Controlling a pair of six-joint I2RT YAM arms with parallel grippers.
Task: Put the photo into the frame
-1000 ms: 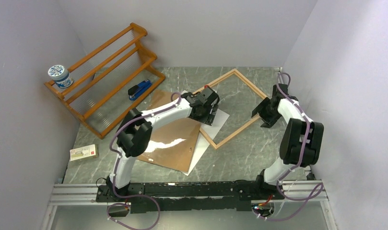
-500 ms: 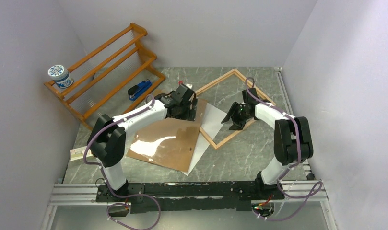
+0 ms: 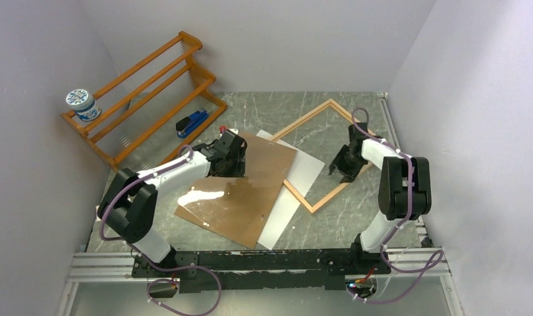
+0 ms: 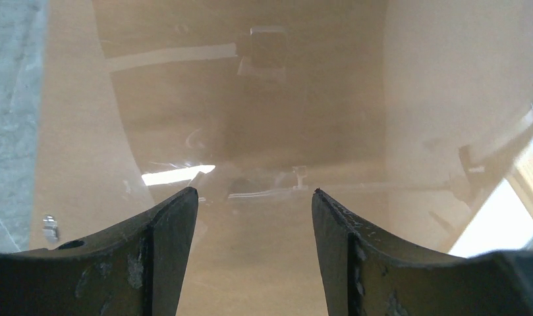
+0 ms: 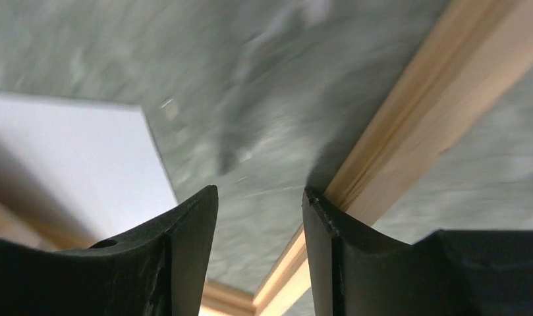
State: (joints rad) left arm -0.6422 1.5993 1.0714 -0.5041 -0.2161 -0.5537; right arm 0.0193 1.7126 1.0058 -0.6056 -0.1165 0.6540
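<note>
The photo (image 3: 306, 172) lies white side up on the table (image 3: 342, 217), mostly buried under the brown backing board (image 3: 244, 191). Its free long edge runs diagonally, near-left to far-right, with one corner poking inside the frame (image 3: 303, 118). The frame sits like a diamond, one corner aimed at the far wall.

The right wrist view shows that photo corner (image 5: 72, 151) flat on the marble, and the right hand (image 5: 260, 191) about half open and empty, one finger right by the rail (image 5: 415, 112). The left wrist view shows the left hand (image 4: 253, 194) spread wide, holding nothing, low over the glossy board (image 4: 250, 99).

From above, the left arm stretches out over the board to its hand (image 3: 230, 161), while the right arm is folded tight, its hand (image 3: 341, 168) tipped down inside the frame.
</note>
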